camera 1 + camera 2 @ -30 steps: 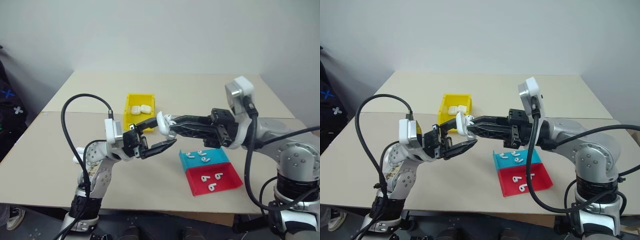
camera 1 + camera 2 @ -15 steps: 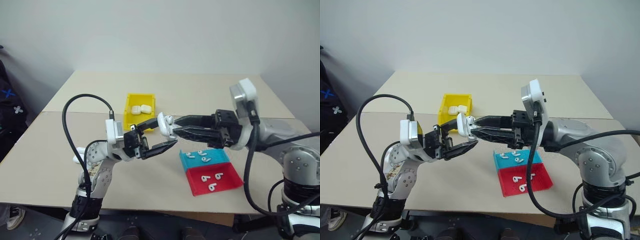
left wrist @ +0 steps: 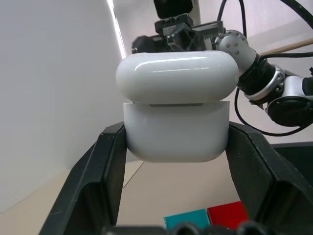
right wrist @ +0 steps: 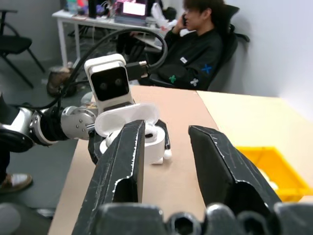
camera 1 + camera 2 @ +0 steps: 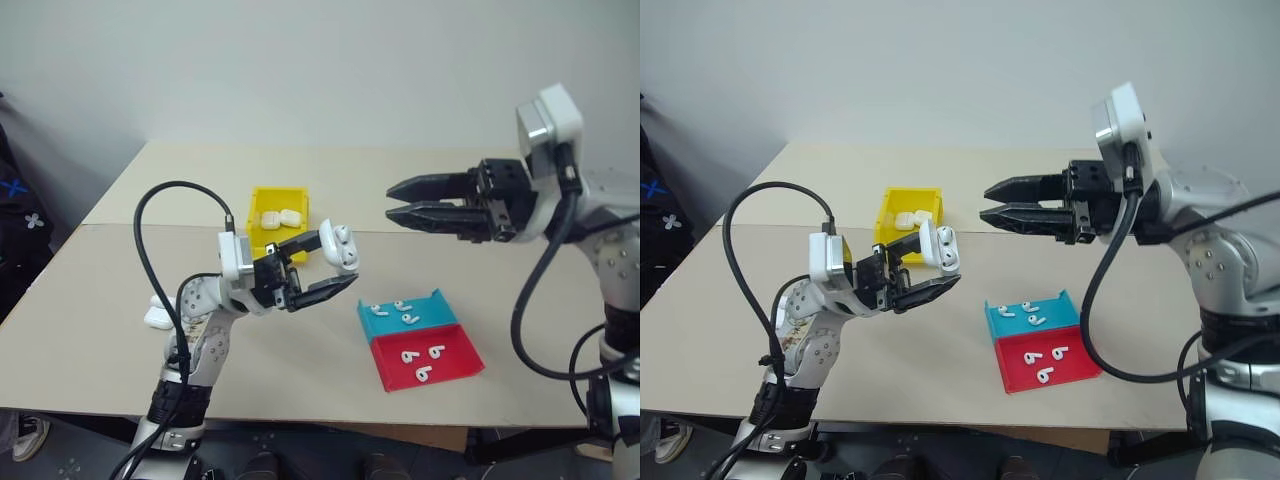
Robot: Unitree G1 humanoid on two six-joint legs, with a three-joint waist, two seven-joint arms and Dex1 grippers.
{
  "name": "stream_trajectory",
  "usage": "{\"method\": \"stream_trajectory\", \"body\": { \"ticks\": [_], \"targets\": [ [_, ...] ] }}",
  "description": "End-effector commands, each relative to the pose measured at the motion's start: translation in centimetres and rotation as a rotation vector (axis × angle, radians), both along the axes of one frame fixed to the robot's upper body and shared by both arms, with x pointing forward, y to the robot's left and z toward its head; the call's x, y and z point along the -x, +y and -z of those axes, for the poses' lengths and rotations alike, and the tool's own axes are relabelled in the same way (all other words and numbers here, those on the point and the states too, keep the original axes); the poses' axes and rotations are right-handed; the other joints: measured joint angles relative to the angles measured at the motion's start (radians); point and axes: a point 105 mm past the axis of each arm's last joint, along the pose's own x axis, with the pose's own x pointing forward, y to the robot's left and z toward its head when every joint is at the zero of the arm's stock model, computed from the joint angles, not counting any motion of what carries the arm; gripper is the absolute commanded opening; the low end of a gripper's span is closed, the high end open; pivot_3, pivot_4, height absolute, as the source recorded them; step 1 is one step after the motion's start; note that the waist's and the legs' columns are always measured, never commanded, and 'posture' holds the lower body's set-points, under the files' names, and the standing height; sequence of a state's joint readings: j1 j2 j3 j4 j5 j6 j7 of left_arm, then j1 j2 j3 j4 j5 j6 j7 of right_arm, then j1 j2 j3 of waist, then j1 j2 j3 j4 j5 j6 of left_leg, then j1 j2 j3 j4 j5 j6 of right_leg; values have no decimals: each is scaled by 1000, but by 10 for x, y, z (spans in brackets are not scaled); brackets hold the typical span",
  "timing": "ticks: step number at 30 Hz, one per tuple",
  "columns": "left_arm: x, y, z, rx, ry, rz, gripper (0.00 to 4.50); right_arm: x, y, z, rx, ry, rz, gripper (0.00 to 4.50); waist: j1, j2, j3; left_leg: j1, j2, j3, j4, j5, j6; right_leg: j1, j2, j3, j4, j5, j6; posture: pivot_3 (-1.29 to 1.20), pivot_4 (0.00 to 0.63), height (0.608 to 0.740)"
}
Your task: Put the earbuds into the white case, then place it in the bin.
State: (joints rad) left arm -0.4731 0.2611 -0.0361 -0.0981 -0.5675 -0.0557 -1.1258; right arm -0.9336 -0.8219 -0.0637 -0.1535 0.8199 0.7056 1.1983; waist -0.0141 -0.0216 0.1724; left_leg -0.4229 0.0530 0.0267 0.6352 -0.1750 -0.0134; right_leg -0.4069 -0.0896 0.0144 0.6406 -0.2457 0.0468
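The left gripper point(image 5: 335, 268) clamps the white case point(image 5: 343, 245) between its 2 black fingers above the table point(image 5: 120, 310), lid ajar, in front of the yellow bin point(image 5: 262, 228), which holds 2 more cases. The right gripper point(image 5: 390, 202) hangs empty with fingers parted, well apart from the case; a second ago its tips were at the case's lid. Loose earbuds point(image 5: 405, 316) lie in the blue tray point(image 5: 442, 305) and red tray point(image 5: 455, 368). No writing is legible.

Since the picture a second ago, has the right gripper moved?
Yes. The right gripper has pulled away from the white case, rising and shifting right; it now sits well above the blue tray.
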Motion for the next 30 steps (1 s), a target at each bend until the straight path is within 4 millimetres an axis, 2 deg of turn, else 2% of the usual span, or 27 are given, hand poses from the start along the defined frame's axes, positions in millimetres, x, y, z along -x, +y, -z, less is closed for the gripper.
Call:
{"method": "stream_trajectory", "body": {
  "ticks": [1,5,17,23,30],
  "targets": [
    [3,-7,-8,11,-52,12,2756,4,3,-12,32,-93,-90,1282,1,0,0,-1,0,0,0,0,0,0,0,0,0,0,0,0,150,740],
    [5,-10,-7,16,-49,16,2756,5,14,-14,64,-119,-170,45,2,0,0,-1,0,0,0,-1,1,0,0,0,-1,2,-3,0,150,740],
    [-1,-8,-2,-6,-46,-20,2756,-4,41,-6,200,-116,-289,45,1,0,0,-1,0,0,0,-1,1,-1,0,0,0,2,-3,0,150,740],
    [1,-15,5,-12,-39,8,2756,-2,58,-6,242,-128,-329,45,2,0,0,-1,0,0,0,-1,1,-1,0,0,0,2,-3,0,150,740],
    [-4,-18,7,-37,-37,-8,2756,3,69,-3,290,-175,-348,45,2,0,0,-1,0,0,0,-1,1,-1,0,0,1,2,-3,0,150,740]
  ]
}}
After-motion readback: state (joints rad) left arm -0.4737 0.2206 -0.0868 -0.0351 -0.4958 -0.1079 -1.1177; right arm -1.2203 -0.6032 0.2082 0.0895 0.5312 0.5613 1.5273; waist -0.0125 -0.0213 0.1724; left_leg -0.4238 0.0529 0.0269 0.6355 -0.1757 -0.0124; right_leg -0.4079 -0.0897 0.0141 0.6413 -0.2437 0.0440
